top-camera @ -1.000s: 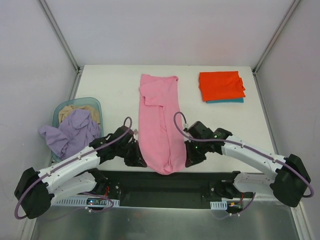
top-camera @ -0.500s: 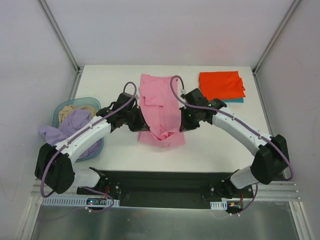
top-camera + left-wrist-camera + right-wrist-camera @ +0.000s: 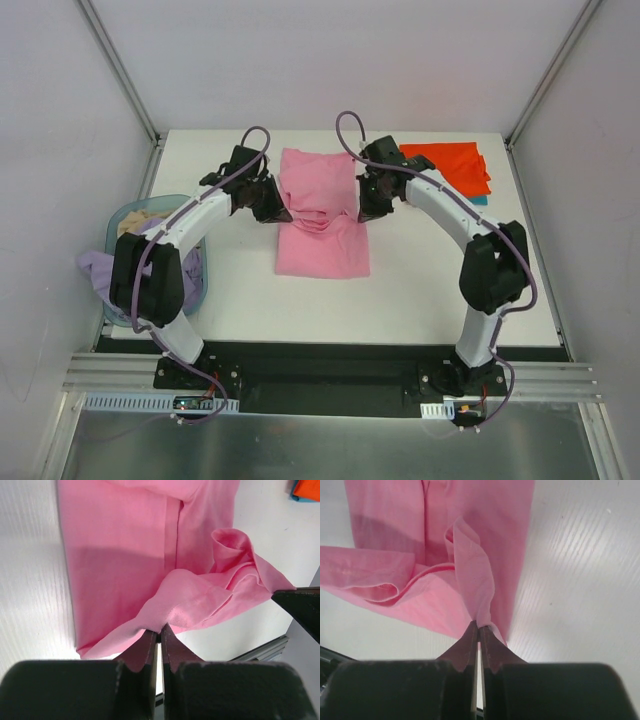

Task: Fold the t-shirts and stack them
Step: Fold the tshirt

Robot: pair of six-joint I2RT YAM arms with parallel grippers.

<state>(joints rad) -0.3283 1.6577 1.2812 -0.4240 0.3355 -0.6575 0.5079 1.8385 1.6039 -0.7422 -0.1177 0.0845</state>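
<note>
Top external view: a white table [image 3: 430,285] stands in a booth of pale walls [image 3: 330,60], with grey metal posts [image 3: 120,70] rising from its back corners and a black rail [image 3: 320,365] along its near edge. The pink t-shirt [image 3: 322,245] lies mid-table, its far part flat and its near part rumpled and lifted. The left gripper [image 3: 274,209] is clamped on the shirt's left edge and the right gripper [image 3: 366,208] on its right edge. At the back right the orange-red t-shirt [image 3: 445,168] lies folded on the teal t-shirt [image 3: 479,200], of which only a sliver shows. At the table's left edge a light-blue basket [image 3: 190,204] holds a beige cloth [image 3: 140,217] and the lavender t-shirt [image 3: 98,268], which spills over its rim.

Left wrist view: the two fingers press together with a fold of pink cloth pinched between their tips. The raised hem drapes rightward over the flat layer, above the finely ribbed white tabletop.

Right wrist view: the fingers are likewise shut tight on a pleat of pink cloth, and the hem sags away to the left. Bare tabletop on the right shows parallel grooves and glare.
</note>
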